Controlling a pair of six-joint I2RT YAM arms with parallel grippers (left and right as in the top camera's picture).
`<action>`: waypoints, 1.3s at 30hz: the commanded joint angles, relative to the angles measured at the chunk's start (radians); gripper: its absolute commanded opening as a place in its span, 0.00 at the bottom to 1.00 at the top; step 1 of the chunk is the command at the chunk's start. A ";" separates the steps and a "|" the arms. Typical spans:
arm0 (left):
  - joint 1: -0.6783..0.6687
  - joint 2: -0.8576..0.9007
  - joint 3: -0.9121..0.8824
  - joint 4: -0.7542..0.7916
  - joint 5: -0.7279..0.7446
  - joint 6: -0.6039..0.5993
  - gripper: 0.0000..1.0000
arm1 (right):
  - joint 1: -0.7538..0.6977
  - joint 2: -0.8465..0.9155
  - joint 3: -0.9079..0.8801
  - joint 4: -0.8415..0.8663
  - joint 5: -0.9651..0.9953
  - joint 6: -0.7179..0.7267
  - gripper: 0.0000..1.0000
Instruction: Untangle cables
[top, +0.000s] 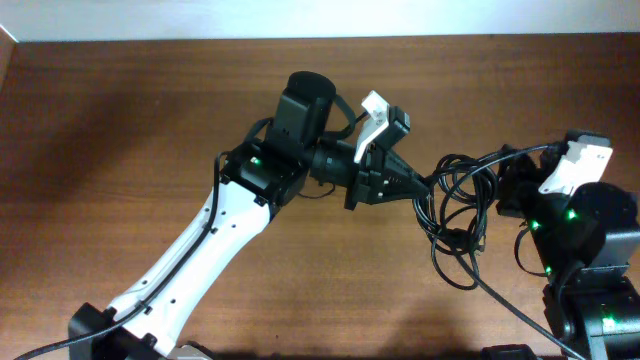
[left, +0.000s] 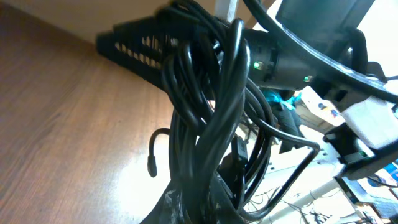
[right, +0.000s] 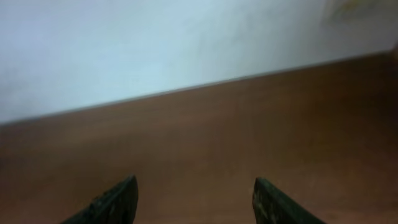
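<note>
The cables (top: 462, 215) are thin black cords tangled in loose loops at centre right of the wooden table. My left gripper (top: 418, 186) is shut on the left side of the bundle. In the left wrist view the cables (left: 205, 93) rise as a thick twisted bunch from between the fingers (left: 205, 196), and one plug end (left: 152, 165) hangs free above the table. My right gripper (top: 512, 185) is just right of the tangle. In the right wrist view its fingers (right: 194, 186) are open and empty, with no cable in sight.
The brown wooden table (top: 150, 120) ends at a white wall along the far edge (top: 300, 38). The right arm base (top: 590, 250) stands at the right edge, with one cord trailing toward it. The right arm (left: 311, 56) shows close behind the bundle.
</note>
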 joint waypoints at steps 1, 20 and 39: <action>0.016 -0.025 0.012 0.000 -0.180 0.016 0.00 | -0.009 -0.012 0.002 -0.066 -0.245 -0.016 0.65; 0.029 -0.234 0.011 0.093 -0.893 -0.052 0.00 | -0.009 -0.029 0.003 -0.023 -0.985 0.204 0.79; -0.091 -0.339 0.012 0.155 -0.872 -0.051 0.00 | -0.010 -0.027 0.003 -0.277 0.220 0.382 0.66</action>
